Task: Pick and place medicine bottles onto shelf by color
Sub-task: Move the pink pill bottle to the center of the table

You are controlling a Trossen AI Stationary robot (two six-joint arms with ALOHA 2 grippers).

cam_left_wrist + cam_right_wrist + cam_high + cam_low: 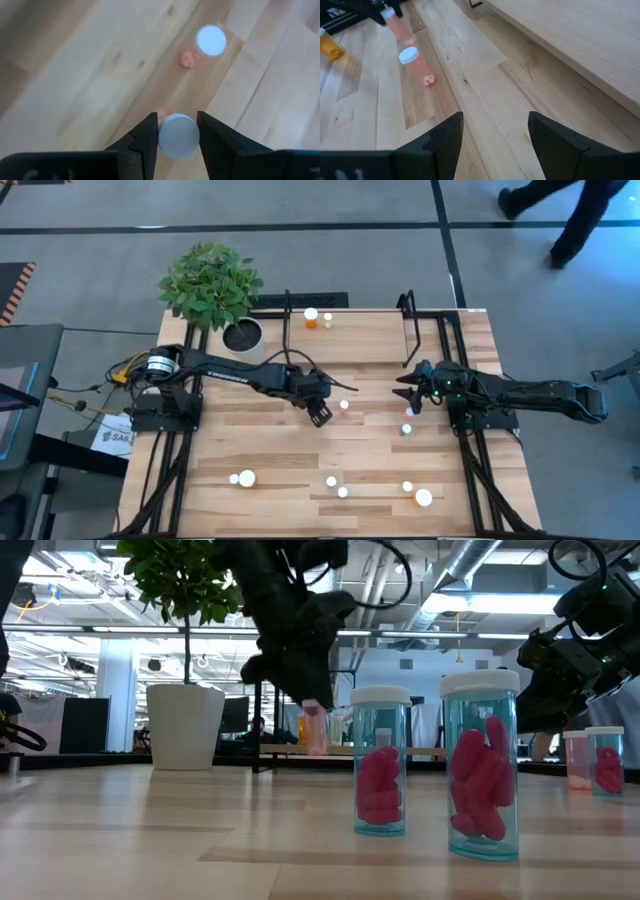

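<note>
My left gripper hangs over the middle of the table, shut on a pinkish medicine bottle with a white cap. Just beyond it a second pinkish bottle stands on the table on its base. My right gripper waits open at the table's right, with nothing between its fingers and two bottles standing beside it. The shelf, a light board between black uprights, lies at the far edge and carries an orange bottle. Several more bottles stand near the front edge. My left gripper pinches the bottle at its white cap between the two fingers, one on each side. The fingers slant down at it from above. The pinkish body hangs below the fingers, a little tilted and clear of the table.
A potted plant in a white pot stands at the far left beside the shelf. Two bottles of pink pills stand close to the low camera. A person walks on the floor beyond the far right corner.
</note>
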